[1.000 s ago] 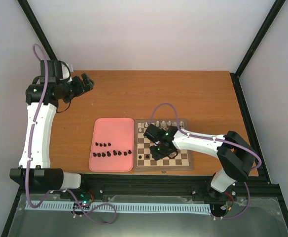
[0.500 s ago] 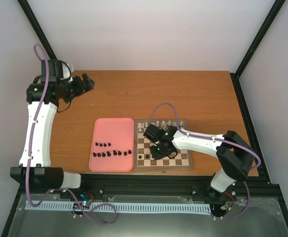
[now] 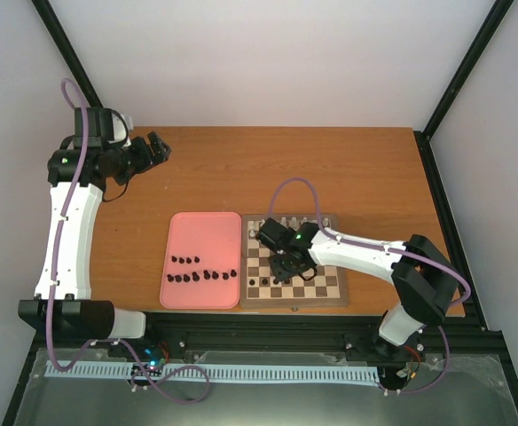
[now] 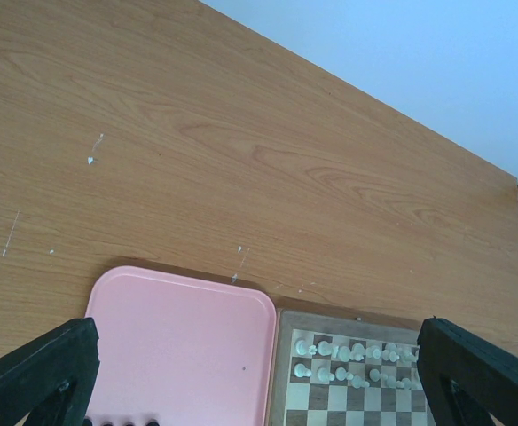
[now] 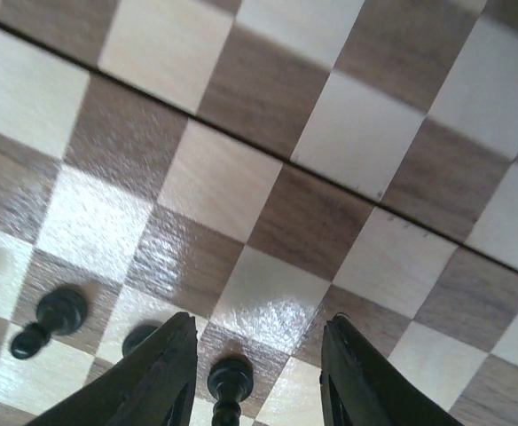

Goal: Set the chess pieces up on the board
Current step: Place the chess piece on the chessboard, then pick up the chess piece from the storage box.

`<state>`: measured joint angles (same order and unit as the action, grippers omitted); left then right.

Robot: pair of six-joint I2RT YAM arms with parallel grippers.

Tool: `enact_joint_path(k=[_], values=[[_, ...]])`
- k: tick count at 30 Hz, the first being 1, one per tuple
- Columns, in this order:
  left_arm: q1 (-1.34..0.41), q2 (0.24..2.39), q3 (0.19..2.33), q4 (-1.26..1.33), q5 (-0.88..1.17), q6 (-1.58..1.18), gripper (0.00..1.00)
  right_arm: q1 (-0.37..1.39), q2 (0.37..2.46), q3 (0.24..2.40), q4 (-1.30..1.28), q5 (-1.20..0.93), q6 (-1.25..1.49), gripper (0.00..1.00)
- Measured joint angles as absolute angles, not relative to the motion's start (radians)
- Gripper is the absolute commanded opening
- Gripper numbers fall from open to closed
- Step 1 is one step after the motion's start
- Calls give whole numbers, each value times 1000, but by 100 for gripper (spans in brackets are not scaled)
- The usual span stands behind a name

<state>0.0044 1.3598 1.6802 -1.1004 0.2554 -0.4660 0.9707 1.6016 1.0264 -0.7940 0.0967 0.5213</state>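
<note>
The board (image 3: 330,284) lies at the front right, with white pieces (image 3: 294,220) along its far rows. My right gripper (image 3: 286,266) hovers over its near left part. In the right wrist view the right gripper (image 5: 259,321) is open, and a black chess piece (image 5: 230,380) stands upright between the fingers, touching neither. Three more black pieces (image 5: 51,318) stand on squares to its left. Several black chess pieces (image 3: 201,275) lie on the pink tray (image 3: 201,226). My left gripper (image 3: 160,148) is held open and empty above the table's far left.
The pink tray (image 4: 179,337) lies directly left of the board (image 4: 365,390), almost touching it. The left wrist view shows the white pieces (image 4: 352,362) in two rows and the bare wooden table (image 4: 241,133) beyond. Black frame posts stand at the table's sides.
My right gripper has opened from shut, letting go of the black piece, which now stands on the board. The gripper shifted slightly. The left arm has not moved.
</note>
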Motion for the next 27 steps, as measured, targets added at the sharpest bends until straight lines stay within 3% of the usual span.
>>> enact_joint_path(k=[8, 13, 27], values=[[4, 1360, 1680, -1100, 256, -466, 100, 970, 1645, 1206, -837, 143, 497, 40], [4, 1360, 1680, -1100, 256, -466, 100, 970, 1738, 1365, -824, 57, 426, 38], [3, 1364, 1682, -1101, 256, -467, 100, 1062, 2190, 1893, -825, -147, 256, 38]])
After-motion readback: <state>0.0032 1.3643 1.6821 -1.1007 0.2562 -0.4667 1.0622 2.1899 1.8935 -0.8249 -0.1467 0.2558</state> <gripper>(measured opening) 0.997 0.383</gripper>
